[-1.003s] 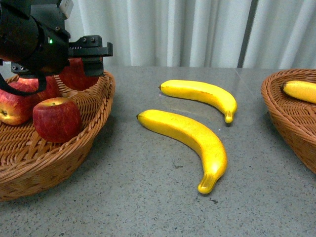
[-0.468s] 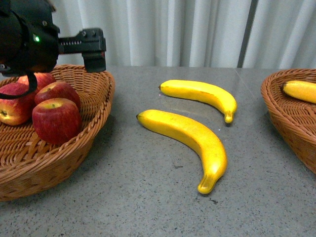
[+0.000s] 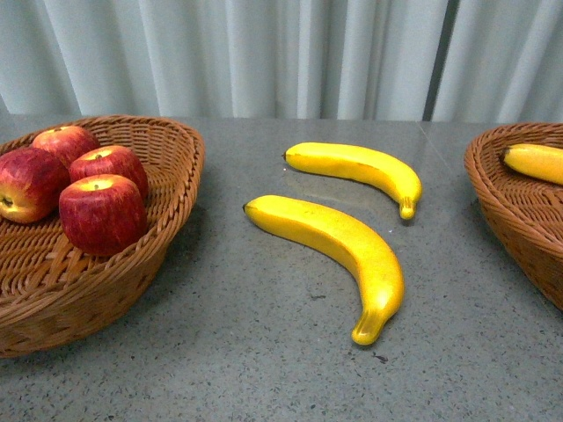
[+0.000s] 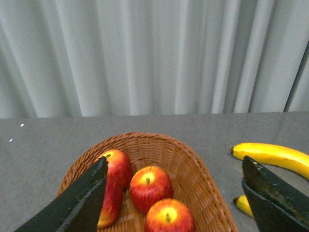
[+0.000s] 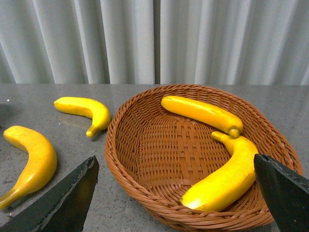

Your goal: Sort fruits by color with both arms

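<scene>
My left hand (image 4: 175, 163) is wide open and empty, up over the left basket (image 3: 167, 189). Four red apples (image 3: 101, 214) sit in that basket, bunched at its far-left side, below the spread fingers. My right hand (image 5: 176, 160) is also wide open and holds nothing, over the near rim of the right basket (image 5: 120, 145). That one holds two bananas (image 5: 203, 113), tips close together. On the desk (image 3: 264, 352) between the baskets lie the far banana (image 3: 356, 167) and the near banana (image 3: 339, 242), apart from each other.
</scene>
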You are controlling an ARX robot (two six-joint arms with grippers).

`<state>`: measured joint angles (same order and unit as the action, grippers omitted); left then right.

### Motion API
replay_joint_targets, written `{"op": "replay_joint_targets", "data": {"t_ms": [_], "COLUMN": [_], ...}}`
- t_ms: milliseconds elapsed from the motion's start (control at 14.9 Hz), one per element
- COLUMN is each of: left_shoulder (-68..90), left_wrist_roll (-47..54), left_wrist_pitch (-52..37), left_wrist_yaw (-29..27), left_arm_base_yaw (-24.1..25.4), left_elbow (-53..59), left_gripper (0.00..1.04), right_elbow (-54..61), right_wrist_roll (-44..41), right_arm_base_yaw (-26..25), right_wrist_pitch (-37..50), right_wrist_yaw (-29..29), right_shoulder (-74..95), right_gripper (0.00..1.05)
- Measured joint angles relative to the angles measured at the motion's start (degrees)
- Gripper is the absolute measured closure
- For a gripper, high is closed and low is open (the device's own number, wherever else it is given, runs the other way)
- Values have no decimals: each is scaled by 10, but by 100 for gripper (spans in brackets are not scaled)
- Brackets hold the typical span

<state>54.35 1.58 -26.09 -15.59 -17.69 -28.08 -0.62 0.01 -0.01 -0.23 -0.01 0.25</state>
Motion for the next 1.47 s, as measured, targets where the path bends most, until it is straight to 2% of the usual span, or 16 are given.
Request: {"op": "replay_joint_targets", "data": {"t_ms": [134,201,334,401,468,535,602,669,1472], "left_shoulder": [-142,-174,-209,-224,-252,-273,-293,-310,-431], "left_wrist_roll": [-9,-12,-12,-12,-14,-14,-13,-15,-15], "left_wrist_pitch": [6,8,17,22,33,46,57,67,148], "left_wrist_yaw": [5,28,58,68,82,97,146,147,156], "left_arm_base_yaw": [28,55,79,88,106,120,162,181,176], "left_elbow": [139,168,193,203,218,229,238,244,274], "left_gripper": [48,67,90,99,103,103,103,103,103], "right_elbow": [0,0,0,0,0,0,0,0,0], "right_wrist_roll": [0,0,0,0,0,0,0,0,0], "right_arm_base_yaw": [0,0,0,0,0,0,0,0,0], "right_wrist_pitch": [0,0,0,0,0,0,0,0,0], "right_wrist_yaw": [0,0,0,0,0,0,0,0,0], "right_shoulder": [0,0,0,0,0,0,0,0,0], "right_gripper": [7,7,7,7,7,7,7,7,7]}}
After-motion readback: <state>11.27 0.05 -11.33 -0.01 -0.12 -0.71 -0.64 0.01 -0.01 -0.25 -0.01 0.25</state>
